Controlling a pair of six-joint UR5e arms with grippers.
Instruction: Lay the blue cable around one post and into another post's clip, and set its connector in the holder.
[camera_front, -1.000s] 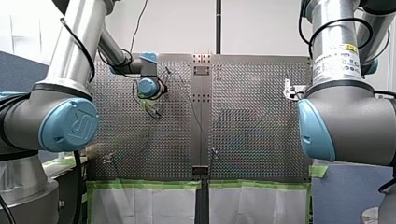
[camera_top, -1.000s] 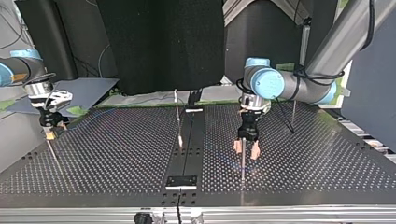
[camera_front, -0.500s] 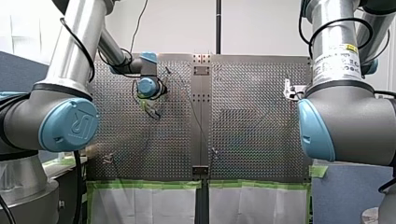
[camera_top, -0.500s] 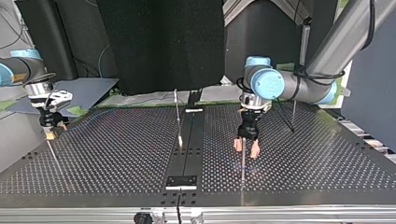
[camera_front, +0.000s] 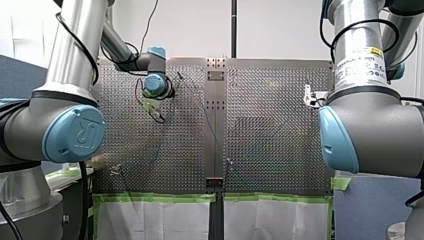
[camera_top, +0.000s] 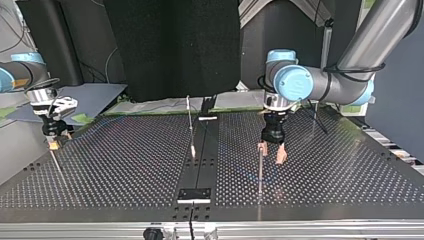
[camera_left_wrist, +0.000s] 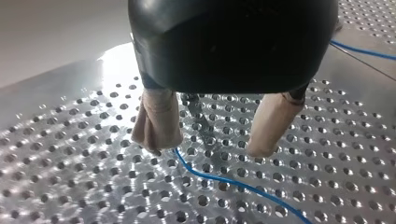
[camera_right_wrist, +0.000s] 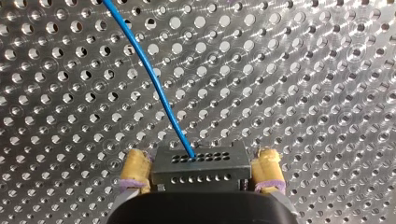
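In the left wrist view the thin blue cable (camera_left_wrist: 224, 179) lies on the perforated plate, running out from under one beige finger (camera_left_wrist: 156, 119). My left gripper (camera_left_wrist: 212, 135) hangs open just above it, holding nothing. In the top view my left gripper (camera_top: 272, 152) stands beside a thin upright post (camera_top: 260, 172). My right gripper (camera_right_wrist: 201, 170), with yellow pads, is shut on the black connector (camera_right_wrist: 198, 163), from which the blue cable (camera_right_wrist: 149, 70) leads away over the plate. It hovers at the top view's left edge (camera_top: 52, 137). A black holder (camera_top: 195, 194) sits on the centre strip.
Another thin post (camera_top: 190, 122) stands near the centre strip, and one more (camera_top: 315, 120) rises behind my left arm. In the front view my left gripper (camera_front: 155, 109) is over the far left of the plate (camera_front: 270, 130). Green tape edges the plate's near side.
My left gripper has shifted to the top view's right, off its place astride the post; in the front view it went left and up. My right arm has not moved.
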